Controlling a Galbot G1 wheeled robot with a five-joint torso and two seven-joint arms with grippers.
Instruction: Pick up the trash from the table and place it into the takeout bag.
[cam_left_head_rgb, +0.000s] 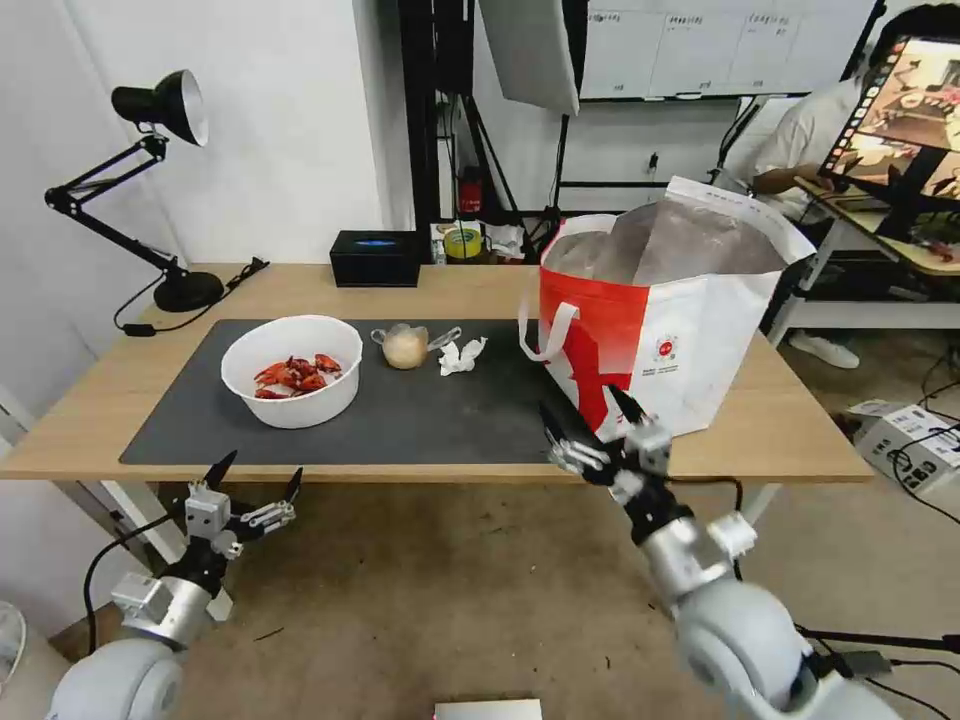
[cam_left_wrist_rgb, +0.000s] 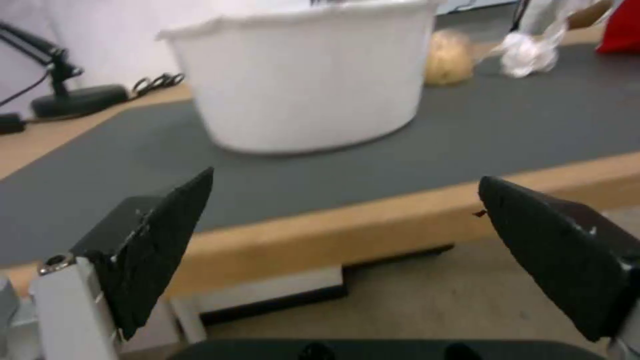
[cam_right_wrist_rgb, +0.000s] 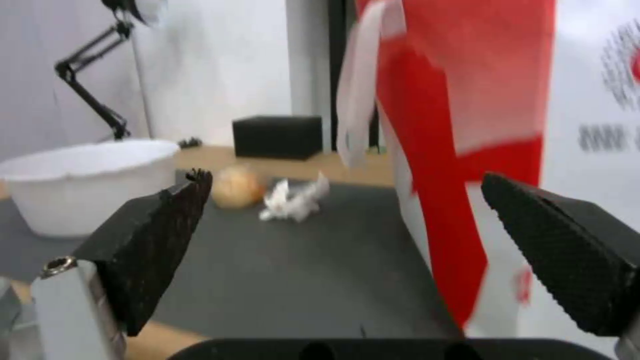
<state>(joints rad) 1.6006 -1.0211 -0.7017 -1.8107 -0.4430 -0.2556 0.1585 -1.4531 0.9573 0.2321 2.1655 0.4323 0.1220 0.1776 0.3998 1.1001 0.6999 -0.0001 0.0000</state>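
Note:
On the table's (cam_left_head_rgb: 100, 400) dark grey mat (cam_left_head_rgb: 400, 410) stands a white bowl (cam_left_head_rgb: 292, 370) (cam_left_wrist_rgb: 300, 75) (cam_right_wrist_rgb: 87, 180) of red crayfish shells. Right of it lie a small clear bag with a beige lump (cam_left_head_rgb: 406, 346) (cam_left_wrist_rgb: 448, 57) (cam_right_wrist_rgb: 235, 186) and a crumpled white tissue (cam_left_head_rgb: 460, 356) (cam_left_wrist_rgb: 530, 52) (cam_right_wrist_rgb: 293, 200). The red-and-white takeout bag (cam_left_head_rgb: 660, 320) (cam_right_wrist_rgb: 480, 100) stands open at the mat's right end. My left gripper (cam_left_head_rgb: 258, 478) (cam_left_wrist_rgb: 347, 200) hangs open below the table's front edge, in front of the bowl. My right gripper (cam_left_head_rgb: 585, 412) (cam_right_wrist_rgb: 347, 200) is open at the front edge, close before the takeout bag.
A black desk lamp (cam_left_head_rgb: 160, 110) stands at the table's back left, its base (cam_left_wrist_rgb: 73, 100) near the mat corner. A black box (cam_left_head_rgb: 376, 258) (cam_right_wrist_rgb: 277, 136) sits at the back edge. A cluttered desk with a monitor (cam_left_head_rgb: 910, 110) is at the right. Cardboard box (cam_left_head_rgb: 910, 440) on the floor.

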